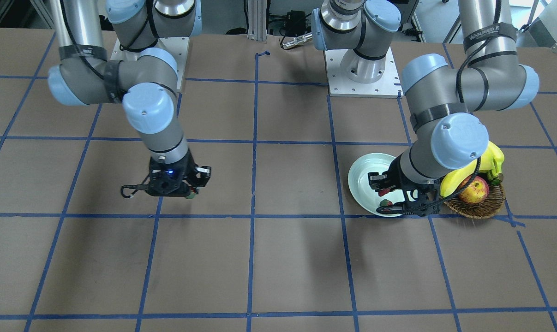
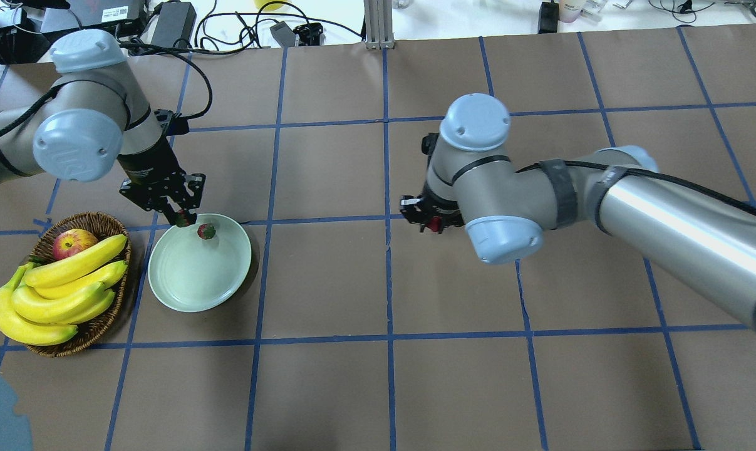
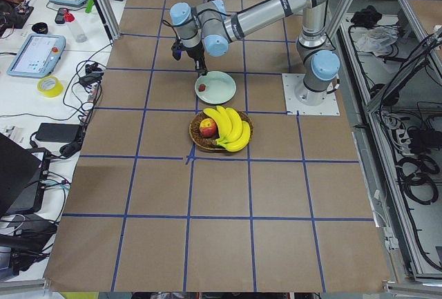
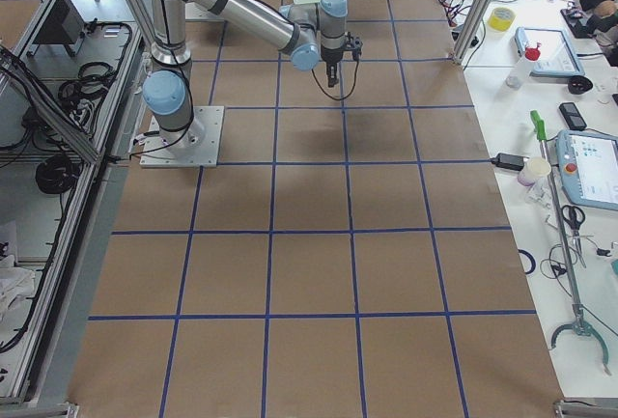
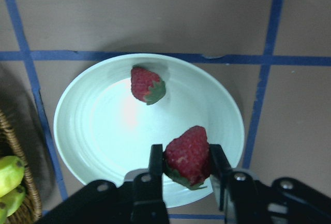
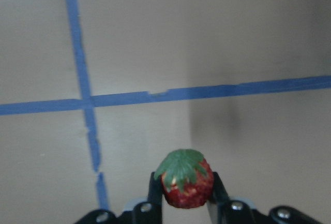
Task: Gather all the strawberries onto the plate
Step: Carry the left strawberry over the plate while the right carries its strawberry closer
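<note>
Left gripper (image 2: 181, 217) clamps strawberry 1 (image 5: 187, 154) above the plate (image 5: 90, 131) rim. Strawberry 2 (image 5: 147, 84) lies inside the plate. Right gripper (image 2: 433, 223) clamps strawberry 3 (image 6: 184, 181) above the table (image 6: 258, 27), well apart from the plate

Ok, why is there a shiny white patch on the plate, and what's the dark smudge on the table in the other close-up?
Left wrist view: the patch on the plate is glare, light bouncing off its smooth surface. Right wrist view: the smudge on the table beyond the held strawberry is a soft shadow, probably the arm's; that picture is a bit blurry.
</note>
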Controlling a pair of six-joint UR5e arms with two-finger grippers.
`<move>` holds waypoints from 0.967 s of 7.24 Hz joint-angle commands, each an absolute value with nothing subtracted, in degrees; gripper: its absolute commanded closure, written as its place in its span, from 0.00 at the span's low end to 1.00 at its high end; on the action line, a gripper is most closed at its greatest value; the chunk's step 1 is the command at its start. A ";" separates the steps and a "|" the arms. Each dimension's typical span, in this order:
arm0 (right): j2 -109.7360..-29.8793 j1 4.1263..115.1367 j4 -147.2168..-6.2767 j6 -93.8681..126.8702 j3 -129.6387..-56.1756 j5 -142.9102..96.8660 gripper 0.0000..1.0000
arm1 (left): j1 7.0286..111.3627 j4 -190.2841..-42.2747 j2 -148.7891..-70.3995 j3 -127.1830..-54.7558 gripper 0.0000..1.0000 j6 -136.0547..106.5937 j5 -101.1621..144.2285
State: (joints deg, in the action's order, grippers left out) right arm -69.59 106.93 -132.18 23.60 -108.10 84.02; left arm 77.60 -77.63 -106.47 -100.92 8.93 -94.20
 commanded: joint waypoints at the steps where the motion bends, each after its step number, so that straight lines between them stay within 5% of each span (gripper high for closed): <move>1: -61.65 115.64 -132.36 36.26 -98.48 82.80 1.00 | 75.15 -77.87 -107.40 -102.65 1.00 10.46 -94.92; 4: -60.12 118.30 -132.36 37.35 -96.94 81.91 0.93 | 75.06 -77.61 -107.49 -103.80 0.70 10.01 -94.39; 5: -60.29 118.39 -131.67 37.27 -97.29 82.18 0.17 | 75.06 -77.52 -107.58 -103.80 0.48 9.67 -94.39; 6: -60.55 118.48 -131.14 37.27 -97.29 82.26 0.00 | 75.15 -77.52 -107.67 -103.71 0.35 10.10 -94.31; 7: -62.12 118.39 -128.70 36.05 -96.86 83.05 0.00 | 75.15 -77.43 -107.67 -103.71 0.03 10.02 -94.31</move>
